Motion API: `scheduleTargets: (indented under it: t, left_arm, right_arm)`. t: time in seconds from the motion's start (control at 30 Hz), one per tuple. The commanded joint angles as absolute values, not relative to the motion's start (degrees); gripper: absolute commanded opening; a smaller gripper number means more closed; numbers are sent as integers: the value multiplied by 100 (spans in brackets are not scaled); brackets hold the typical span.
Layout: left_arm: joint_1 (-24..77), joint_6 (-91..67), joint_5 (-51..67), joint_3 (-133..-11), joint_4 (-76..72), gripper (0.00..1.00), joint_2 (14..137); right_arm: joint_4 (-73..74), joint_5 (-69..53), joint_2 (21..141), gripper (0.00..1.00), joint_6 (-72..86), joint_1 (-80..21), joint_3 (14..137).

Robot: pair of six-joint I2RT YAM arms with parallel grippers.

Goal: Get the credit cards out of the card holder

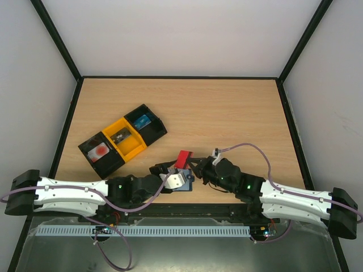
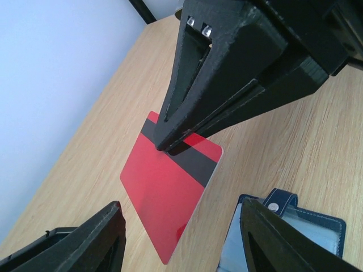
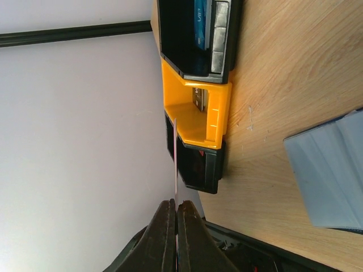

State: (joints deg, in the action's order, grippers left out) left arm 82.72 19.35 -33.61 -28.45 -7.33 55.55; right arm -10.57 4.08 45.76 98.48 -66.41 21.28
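A red credit card (image 1: 183,158) with a black stripe is held up above the table, and my right gripper (image 1: 195,165) is shut on its striped end. The right wrist view shows this card (image 3: 176,153) edge-on between the closed fingers (image 3: 164,226). The grey-blue card holder (image 1: 184,182) lies open on the table just in front of it. My left gripper (image 1: 164,171) stands open at the holder's left side. In the left wrist view the red card (image 2: 170,192) shows beyond the spread left fingers (image 2: 85,243), and the holder (image 2: 317,226) lies under the right one.
A row of three joined trays sits at the left middle: a black tray (image 1: 144,120) with a blue card, a yellow tray (image 1: 122,137) with a dark card, and a black tray (image 1: 99,151) with a white, red-marked card. Black frame rails border the table.
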Motion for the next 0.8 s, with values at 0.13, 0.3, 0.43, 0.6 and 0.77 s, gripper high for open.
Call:
scheduleTargets:
  t: [0.13,0.3,0.43,0.6,0.77]
  left_arm:
    - [8341,2252,-3600,-3044,-800,54,5808]
    - [8352,2322,-3719,-3090,-802,45,6004]
    - [8358,2389,-3752,-3069,-895,36,6046]
    - [8357,2360,-3900,-3030,-968,15,5989]
    - [8342,2205,-3906,-2988,-900,3,5812]
  right_arm:
    - [-1372,290,4450,2,10063,-6637,1940]
    - [-1366,312,4400,2,10098,-6627,1915]
    - [-1441,272,4414,2,10053,-6628,1890]
    - [-1423,154,4448,2,9984,-6627,1878]
    - [-1394,224,4340,2,9952,-6634,1743]
